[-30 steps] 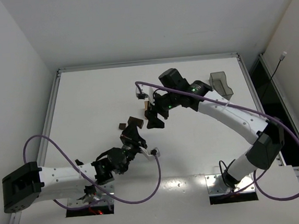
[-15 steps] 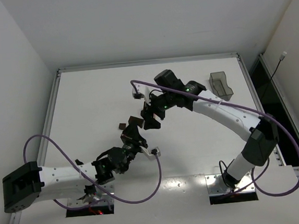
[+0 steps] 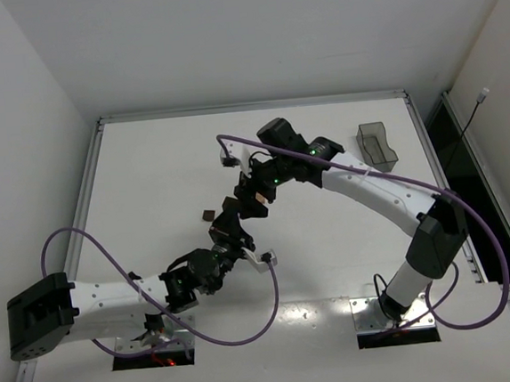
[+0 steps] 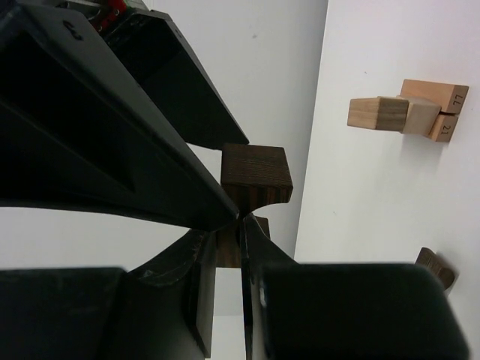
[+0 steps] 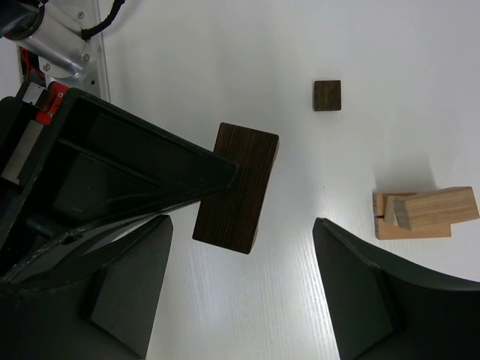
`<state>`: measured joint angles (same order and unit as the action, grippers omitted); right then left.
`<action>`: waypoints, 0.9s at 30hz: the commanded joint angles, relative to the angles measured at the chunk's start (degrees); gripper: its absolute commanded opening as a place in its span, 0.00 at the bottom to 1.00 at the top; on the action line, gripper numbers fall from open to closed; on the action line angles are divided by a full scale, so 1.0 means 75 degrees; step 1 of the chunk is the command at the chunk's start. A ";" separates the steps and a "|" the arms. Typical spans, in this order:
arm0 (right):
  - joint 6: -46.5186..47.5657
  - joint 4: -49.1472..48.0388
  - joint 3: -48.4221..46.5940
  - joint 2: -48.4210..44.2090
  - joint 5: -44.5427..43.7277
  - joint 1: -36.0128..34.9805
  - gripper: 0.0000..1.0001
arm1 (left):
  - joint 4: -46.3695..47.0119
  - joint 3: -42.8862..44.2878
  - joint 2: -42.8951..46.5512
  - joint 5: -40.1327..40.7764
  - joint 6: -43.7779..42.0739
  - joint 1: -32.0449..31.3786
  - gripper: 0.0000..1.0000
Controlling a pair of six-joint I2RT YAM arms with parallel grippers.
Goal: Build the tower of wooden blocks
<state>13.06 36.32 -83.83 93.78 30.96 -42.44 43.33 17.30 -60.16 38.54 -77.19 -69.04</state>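
Note:
My left gripper (image 4: pixel 229 234) is shut on a dark brown wooden bar (image 5: pixel 236 187), held above the table near the middle (image 3: pixel 231 222). My right gripper (image 5: pixel 240 300) hangs over it, open wide. The bar's end lies just ahead of the gap between the right fingers (image 5: pixel 127 289), nearer the left one, and nothing touches it there. The bar's end face (image 4: pixel 255 176) shows in the left wrist view. On the table lie a small stack of tan blocks and a small dark cube (image 5: pixel 327 95). In the top view the right gripper (image 3: pixel 249 200) covers the tan blocks.
A dark translucent plastic bin (image 3: pixel 377 144) stands at the back right of the white table. The small dark cube (image 3: pixel 207 216) sits just left of both grippers. Purple cables loop from each wrist. The table's raised rim (image 3: pixel 93 178) runs along the left side.
The right gripper has moved slightly left, coming over the bar held by the left gripper. The left gripper has shifted only slightly, still holding the bar.

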 commanded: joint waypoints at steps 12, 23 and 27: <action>-0.0042 -0.0377 -0.0354 0.0211 0.0079 -0.0131 0.24 | 0.0281 0.0424 0.0018 -0.0089 0.0225 -0.0100 0.00; -0.0042 -0.0459 0.0044 -0.0104 -0.0225 -0.0131 0.00 | -0.0081 0.0424 0.0018 0.0051 0.0529 -0.0100 0.16; 0.0028 -0.0530 0.0208 -0.0292 -0.0319 -0.0131 0.00 | -0.0223 0.0493 0.0018 0.0052 0.0624 -0.0100 0.32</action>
<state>12.43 35.48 -83.07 95.07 29.10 -43.27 41.25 18.31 -60.18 38.92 -74.24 -69.06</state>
